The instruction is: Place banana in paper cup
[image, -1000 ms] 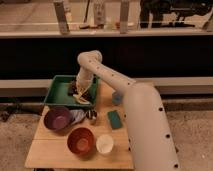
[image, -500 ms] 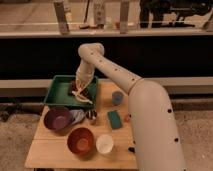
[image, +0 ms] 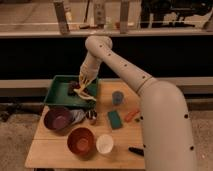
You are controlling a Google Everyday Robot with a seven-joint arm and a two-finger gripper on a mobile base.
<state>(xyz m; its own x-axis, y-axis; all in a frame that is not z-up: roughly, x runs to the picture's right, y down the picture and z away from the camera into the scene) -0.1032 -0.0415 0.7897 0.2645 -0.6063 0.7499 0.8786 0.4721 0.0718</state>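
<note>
The banana (image: 86,93) is pale yellow and hangs tilted just under my gripper (image: 83,81), above the right part of the green tray (image: 59,95). The gripper appears shut on the banana's upper end. The dark purple grape bunch (image: 75,86) lies in the tray just left of the banana. The white paper cup (image: 105,143) stands upright near the table's front edge, well in front of and right of the gripper.
A purple bowl (image: 57,118) and a red bowl (image: 81,141) stand left of the cup. A blue-grey cup (image: 117,97), a green sponge (image: 115,119), an orange stick (image: 131,115) and a black object (image: 136,149) lie at the right. My arm crosses the table's right side.
The gripper has risen from low inside the tray to a little above it. The banana has tilted up under it.
</note>
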